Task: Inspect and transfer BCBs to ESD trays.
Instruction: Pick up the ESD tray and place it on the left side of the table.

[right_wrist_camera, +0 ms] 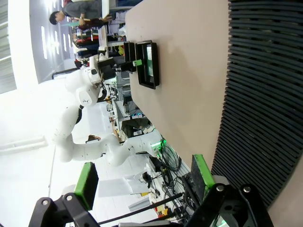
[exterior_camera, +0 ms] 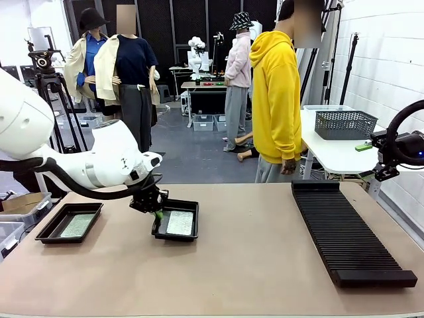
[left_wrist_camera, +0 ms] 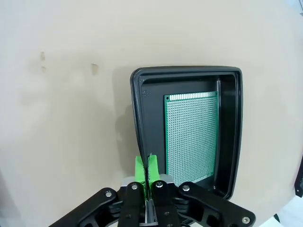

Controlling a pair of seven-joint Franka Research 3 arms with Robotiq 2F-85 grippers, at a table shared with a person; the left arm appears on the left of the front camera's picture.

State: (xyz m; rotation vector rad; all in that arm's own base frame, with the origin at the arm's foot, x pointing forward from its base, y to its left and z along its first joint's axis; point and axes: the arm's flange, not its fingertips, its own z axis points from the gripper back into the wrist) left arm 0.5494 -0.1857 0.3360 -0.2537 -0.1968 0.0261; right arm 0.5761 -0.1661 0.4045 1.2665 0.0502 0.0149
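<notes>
Two black trays sit on our left half of the table, and each holds one green circuit board lying flat on its floor. We see the far-left tray [exterior_camera: 69, 222] standing by itself near the table's edge with its board [exterior_camera: 78, 224] inside, well apart from the other. The second tray [exterior_camera: 176, 220] lies nearer the middle, with its board [left_wrist_camera: 191, 138] resting toward one long wall and leaving a bare strip of floor along the other.

Our left gripper [exterior_camera: 155, 207] is at this tray's left rim. From the wrist camera, its green pads [left_wrist_camera: 139, 169] are pressed together with the thin tray wall pinched between them, so it is clamped on the rim.

Our right gripper [right_wrist_camera: 144, 183] hangs off to the right, above the long ribbed rack [exterior_camera: 351, 233], its fingers spread wide with nothing between them.

Beyond the table, a person in a yellow hoodie [exterior_camera: 275, 99] stands, and a grey mesh basket [exterior_camera: 344, 124] rests on a white side table.
</notes>
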